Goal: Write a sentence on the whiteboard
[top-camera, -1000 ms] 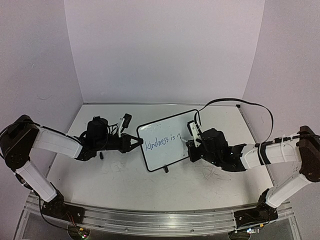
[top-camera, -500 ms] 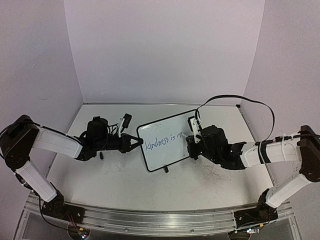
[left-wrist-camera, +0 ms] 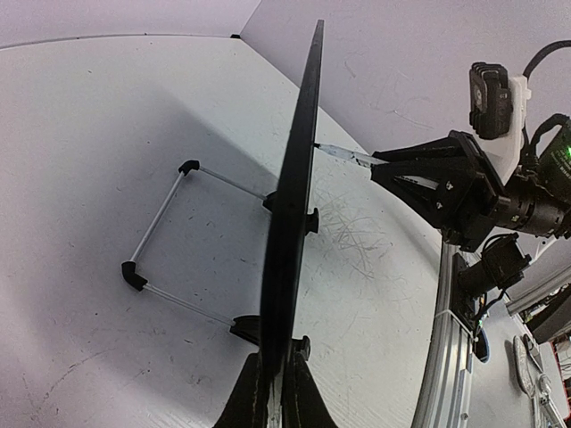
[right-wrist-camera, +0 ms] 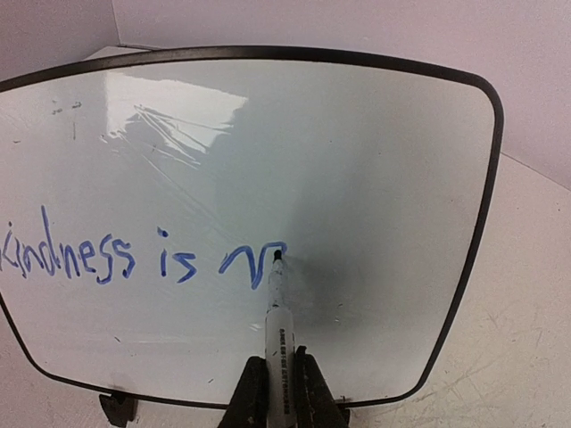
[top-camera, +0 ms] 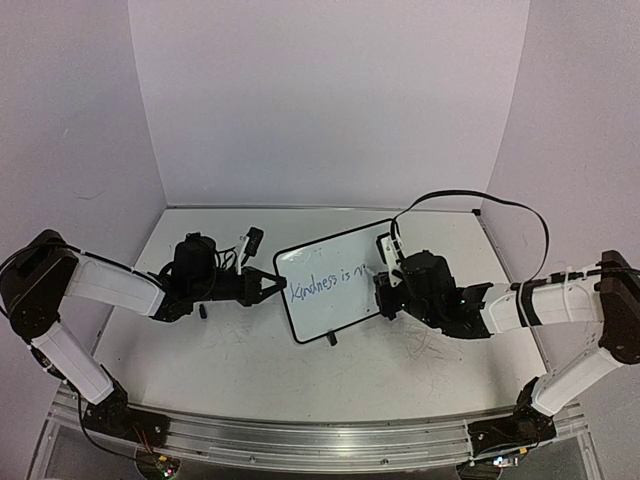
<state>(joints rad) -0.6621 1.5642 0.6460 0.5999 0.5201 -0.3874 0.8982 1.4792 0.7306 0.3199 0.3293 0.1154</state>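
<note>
Right tool [right-wrist-camera: 278,379] closed on marker [right-wrist-camera: 277,308], tip touching whiteboard [right-wrist-camera: 375,152], mid-"m" of sentence [right-wrist-camera: 134,257]; left tool [top-camera: 272,284] pinching 9 o'clock edge. Next, likely: finish "magic" toward 3 o'clock, light contact.

I read the whiteboard [right-wrist-camera: 375,160] as glossy white with a thin black frame. The sentence [right-wrist-camera: 134,257] on it is blue. Marker [right-wrist-camera: 278,312] against the whiteboard: white barrel, black print, dark tip. Tabletop [right-wrist-camera: 522,303] under the whiteboard: off-white, grey scuff scribbles. Left gripper [left-wrist-camera: 277,357] and right gripper [right-wrist-camera: 278,361] are black.
</note>
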